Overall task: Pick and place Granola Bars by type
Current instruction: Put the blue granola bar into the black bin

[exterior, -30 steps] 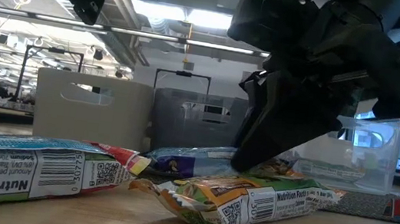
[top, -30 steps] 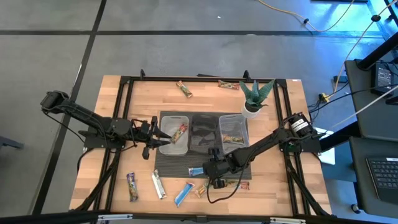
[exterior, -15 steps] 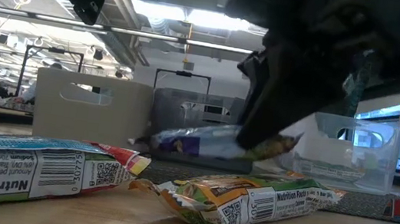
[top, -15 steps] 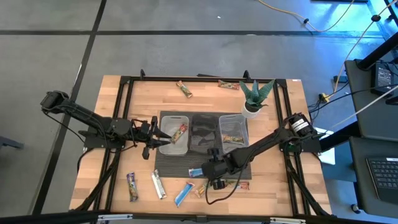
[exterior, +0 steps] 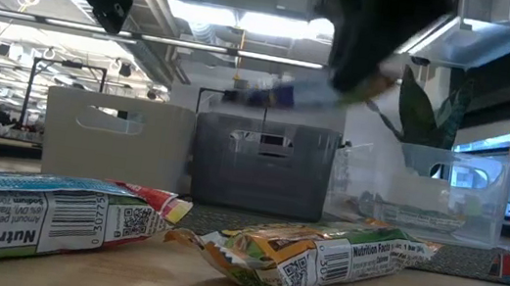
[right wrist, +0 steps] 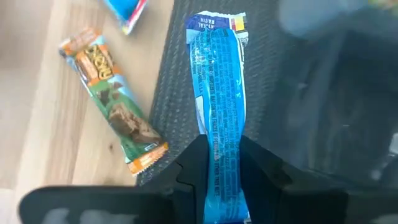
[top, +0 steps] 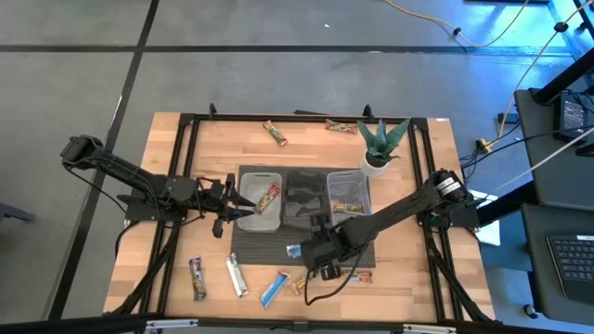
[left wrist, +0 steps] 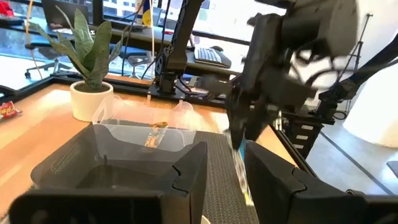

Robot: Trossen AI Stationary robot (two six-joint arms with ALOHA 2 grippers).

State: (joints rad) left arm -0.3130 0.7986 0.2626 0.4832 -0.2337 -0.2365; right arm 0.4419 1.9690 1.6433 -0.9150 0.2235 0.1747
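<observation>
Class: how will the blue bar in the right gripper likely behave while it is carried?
The blue bar, pinched at one end by the right gripper, juts out straight, so it is probably fairly stiff and light. Its glossy wrapper may slip between the fingers.

The surface (top: 223, 139) is pale wood with a smooth, matt finish, framed by black metal rails (top: 182, 186). A dark mat (right wrist: 174, 87) with a fine rough weave lies under three plastic bins — the right bin (exterior: 456, 194) clear and glossy, the middle bin (exterior: 262, 164) smoky grey. The blue bar (right wrist: 219, 124) between the right gripper's (right wrist: 221, 180) matt black fingers has a shiny, crinkled film wrapper — like the green-and-orange bar (right wrist: 115, 106) beside it.
</observation>
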